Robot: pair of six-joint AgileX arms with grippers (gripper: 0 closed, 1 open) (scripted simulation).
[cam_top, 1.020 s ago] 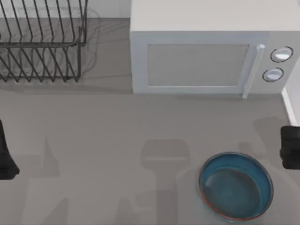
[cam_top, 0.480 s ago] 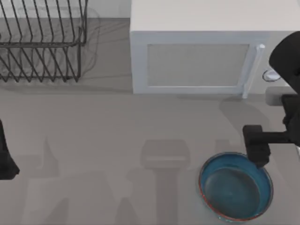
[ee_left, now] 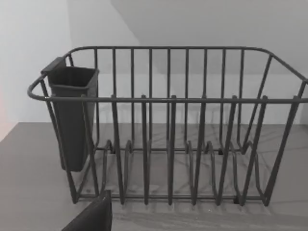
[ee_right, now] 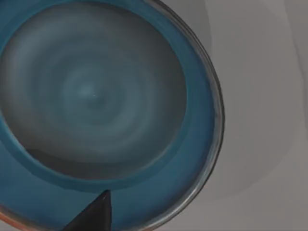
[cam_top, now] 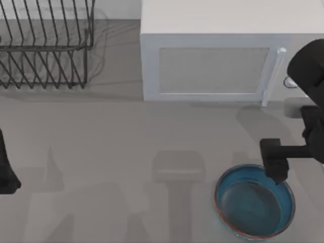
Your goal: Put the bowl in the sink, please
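Note:
The bowl [cam_top: 254, 202], blue inside with a thin reddish-brown rim, sits upright on the grey counter at the front right. My right gripper [cam_top: 276, 169] hangs over its far rim, reaching in from the right edge. The right wrist view looks straight down into the bowl [ee_right: 96, 96], which is close below. Nothing is held. My left gripper [cam_top: 6, 172] is parked at the left edge. The sink is out of view.
A white microwave [cam_top: 217, 66] with its door shut stands at the back, right of centre. A dark wire dish rack [cam_top: 45, 45] is at the back left; the left wrist view faces the rack [ee_left: 168, 125] and its dark cutlery holder [ee_left: 72, 115]. Bare counter lies between.
My right arm has swung in from the right edge, passing in front of the microwave's knobs, and now hangs over the bowl's far rim. The bowl and left arm have not moved.

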